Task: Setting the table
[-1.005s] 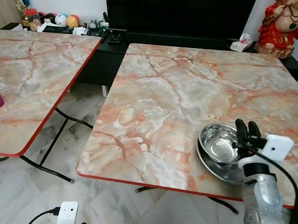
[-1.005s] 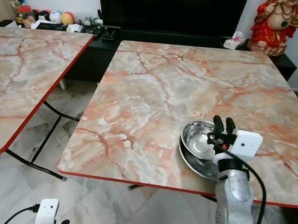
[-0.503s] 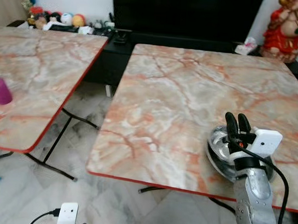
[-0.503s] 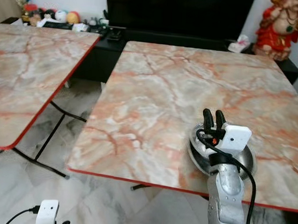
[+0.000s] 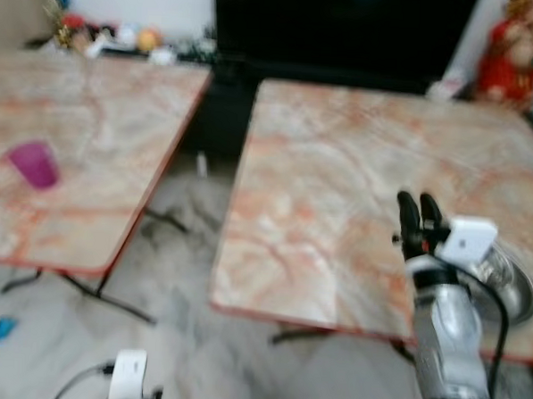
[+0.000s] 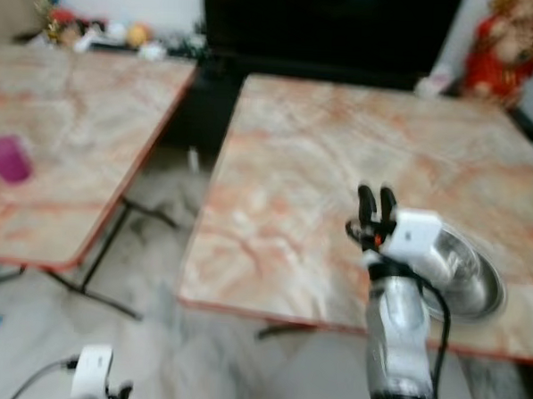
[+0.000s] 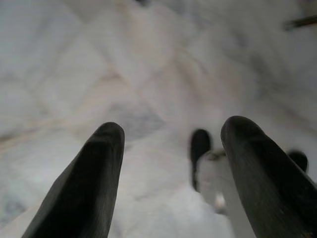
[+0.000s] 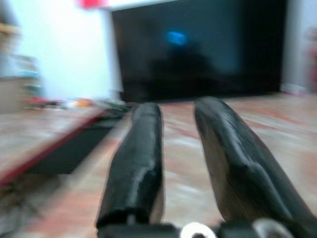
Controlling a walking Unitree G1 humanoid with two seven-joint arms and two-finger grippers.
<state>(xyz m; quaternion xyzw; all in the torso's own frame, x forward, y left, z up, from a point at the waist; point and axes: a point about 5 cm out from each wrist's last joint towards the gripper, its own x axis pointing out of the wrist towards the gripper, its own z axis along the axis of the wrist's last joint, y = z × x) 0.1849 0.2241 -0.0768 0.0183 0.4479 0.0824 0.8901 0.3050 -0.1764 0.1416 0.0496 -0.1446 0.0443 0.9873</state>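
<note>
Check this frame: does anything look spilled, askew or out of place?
Nothing looks spilled or damaged, though the frame is blurred. The steel bowl sits upright near the right table's front edge, behind the right hand. A pink cup stands upright on the left table.

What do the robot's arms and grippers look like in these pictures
The right arm is a silver metal tube ending in a black cuff, with a black cable looping along it. A white box-shaped camera housing sits at its wrist. The right gripper has two long black rounded fingers. The left gripper has the same long black tapering fingers. The pictures are blurred, so no markings can be made out.
</note>
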